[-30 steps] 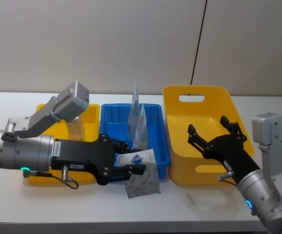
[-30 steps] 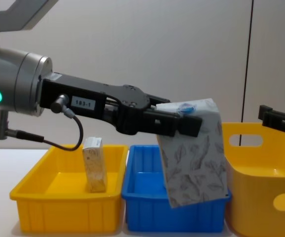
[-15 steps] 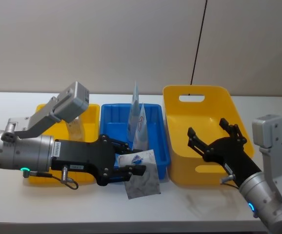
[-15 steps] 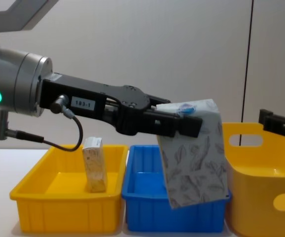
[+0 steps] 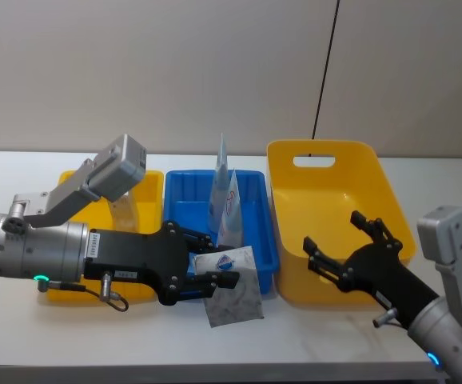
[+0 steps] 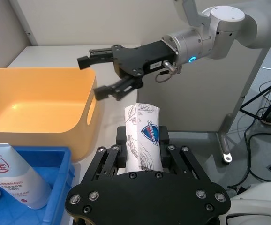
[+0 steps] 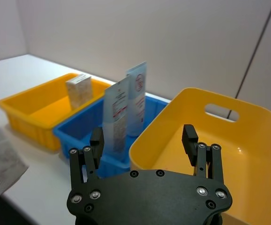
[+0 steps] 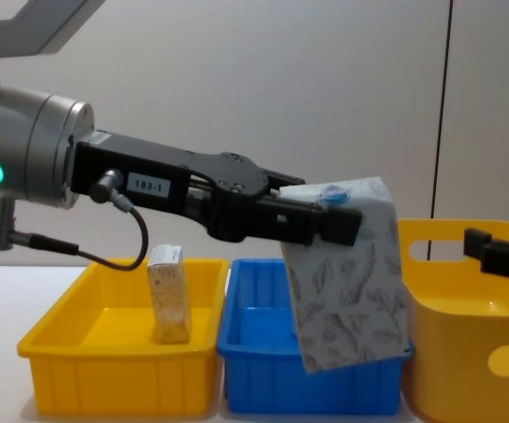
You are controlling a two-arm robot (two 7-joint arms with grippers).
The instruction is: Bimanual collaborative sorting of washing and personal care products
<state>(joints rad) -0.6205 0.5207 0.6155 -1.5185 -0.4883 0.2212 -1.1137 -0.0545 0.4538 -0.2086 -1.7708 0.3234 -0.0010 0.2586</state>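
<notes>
My left gripper (image 5: 219, 260) is shut on the white-grey patterned carton (image 5: 232, 290) with a blue mark, holding it in the air above the table at the blue bin's (image 5: 187, 212) front right corner. From the chest, the carton (image 8: 350, 282) hangs tilted from the fingers. Two tall pale tubes (image 5: 224, 200) with red print stand in the blue bin. A beige carton (image 8: 169, 295) stands upright in the small yellow bin (image 8: 105, 361). My right gripper (image 5: 333, 230) is open and holds nothing, over the front part of the large yellow basket (image 5: 327, 172).
The three containers stand in a row across the table: small yellow bin left, blue bin middle, large yellow basket (image 7: 229, 145) right. A black cable (image 5: 325, 72) runs down the wall behind the basket. Bare white table (image 5: 311, 336) lies in front.
My right gripper has drawn back toward me and lower over the basket's front, still open. The left gripper and its carton have stayed in place.
</notes>
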